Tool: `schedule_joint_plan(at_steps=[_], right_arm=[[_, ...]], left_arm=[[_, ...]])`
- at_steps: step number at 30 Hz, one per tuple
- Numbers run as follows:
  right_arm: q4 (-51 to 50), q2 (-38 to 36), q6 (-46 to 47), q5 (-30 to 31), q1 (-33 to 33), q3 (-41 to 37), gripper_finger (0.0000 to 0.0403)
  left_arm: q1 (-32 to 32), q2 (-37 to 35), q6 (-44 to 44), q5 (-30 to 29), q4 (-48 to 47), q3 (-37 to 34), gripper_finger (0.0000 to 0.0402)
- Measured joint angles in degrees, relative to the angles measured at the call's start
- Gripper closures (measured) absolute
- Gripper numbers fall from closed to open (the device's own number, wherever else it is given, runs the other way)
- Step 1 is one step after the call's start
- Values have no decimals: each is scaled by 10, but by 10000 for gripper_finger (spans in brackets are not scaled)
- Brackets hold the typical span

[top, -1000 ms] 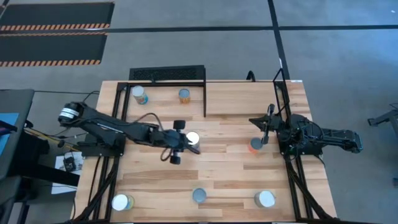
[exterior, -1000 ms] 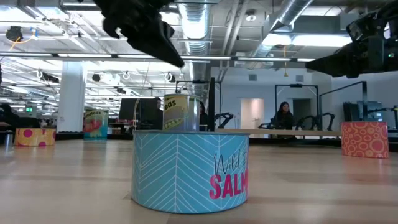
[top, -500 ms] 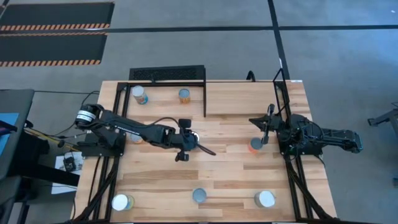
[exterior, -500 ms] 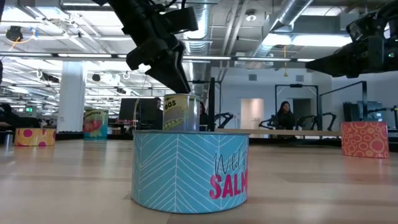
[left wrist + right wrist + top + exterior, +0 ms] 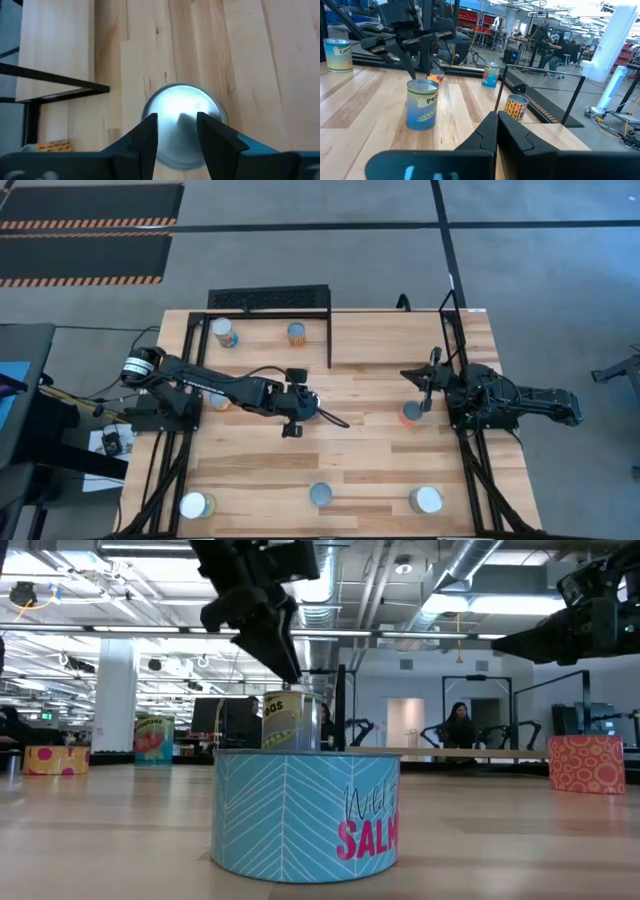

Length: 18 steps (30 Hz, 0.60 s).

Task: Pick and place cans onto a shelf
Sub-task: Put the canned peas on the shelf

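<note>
A can with a silver top (image 5: 182,107) and a blue and green label (image 5: 422,111) stands upright on the tabletop near its middle. My left gripper (image 5: 177,122) is open and points down just above this can's top, as the right wrist view (image 5: 420,70) and the low view (image 5: 290,670) also show. In the high view the gripper (image 5: 306,404) hides the can. The shelf (image 5: 262,348) stands at the far edge near the middle, with two cans (image 5: 225,333) (image 5: 297,334) to its left. My right gripper (image 5: 497,122) is shut and empty, next to an orange can (image 5: 411,413).
More cans stand along the near edge: one at the left (image 5: 197,505), a blue one in the middle (image 5: 320,495) (image 5: 305,820), one at the right (image 5: 427,500). An orange can (image 5: 217,402) stands partly under the left arm. Black frame bars (image 5: 330,340) edge the shelf.
My left gripper has moved only a little sideways over the silver-topped can. It has come down toward the can's top. The can has not moved.
</note>
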Motion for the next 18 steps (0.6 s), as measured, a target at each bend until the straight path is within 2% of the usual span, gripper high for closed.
schedule_joint_plan(at_steps=[5,11,18], right_arm=[[0,0,0,0,0,0,369],[0,0,0,0,0,0,369],[0,1,0,-1,0,0,369]], left_arm=[[3,-1,-20,106,-19,17,274],[1,17,-16,66,-27,16,274],[-2,47,30,62,-27,17,274]])
